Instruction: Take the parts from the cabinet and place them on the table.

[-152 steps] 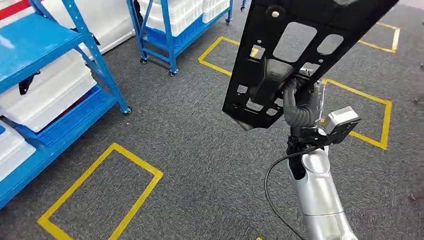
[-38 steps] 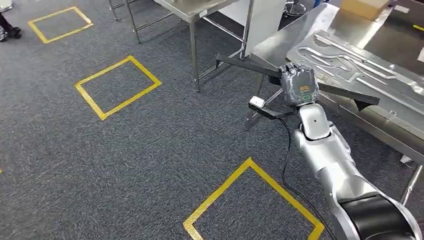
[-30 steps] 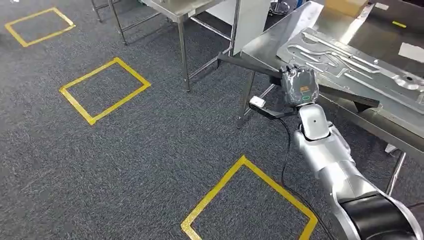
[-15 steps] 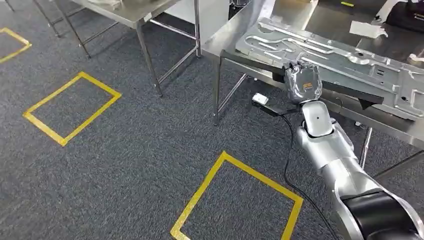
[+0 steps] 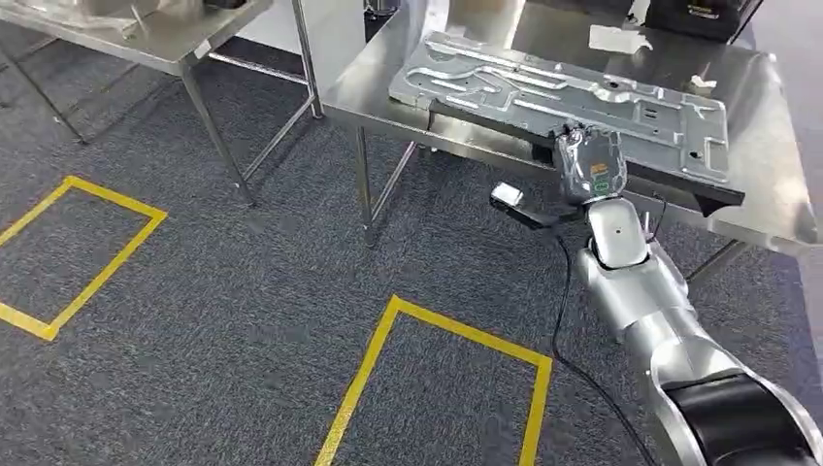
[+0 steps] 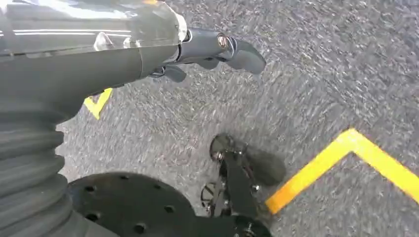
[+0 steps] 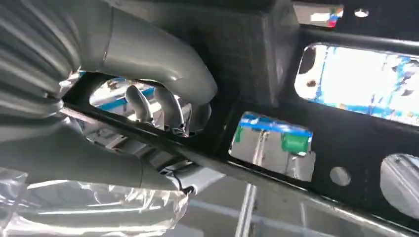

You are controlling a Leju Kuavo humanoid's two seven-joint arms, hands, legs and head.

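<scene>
Now at the surface, with the black part still to be put down

The right hand (image 5: 589,165) holds the black panel (image 5: 679,184), a flat part with many cut-out windows. In the right wrist view the thumb and fingers (image 7: 163,106) are closed around one bar of this panel (image 7: 276,74), so the grasp looks firm. In the head view the panel is seen nearly edge-on, level, and it runs along the near edge of the steel surface (image 5: 767,146). I cannot tell if it already touches this edge or hangs just before it.

A large silver stamped plate (image 5: 553,92) already lies on the surface and takes most of its left and middle part. Bare steel remains at the right and at the far side.

The left hand (image 6: 217,49) hangs over the grey carpet, holding nothing, its fingers loosely bent.

I judge the step as the placing: carrying seems finished, setting down is not yet done. The next move probably calls for lifting the panel a little above the surface, bringing it further over, and choosing whether it lies on the silver plate or beside it, before the fingers let go.
</scene>
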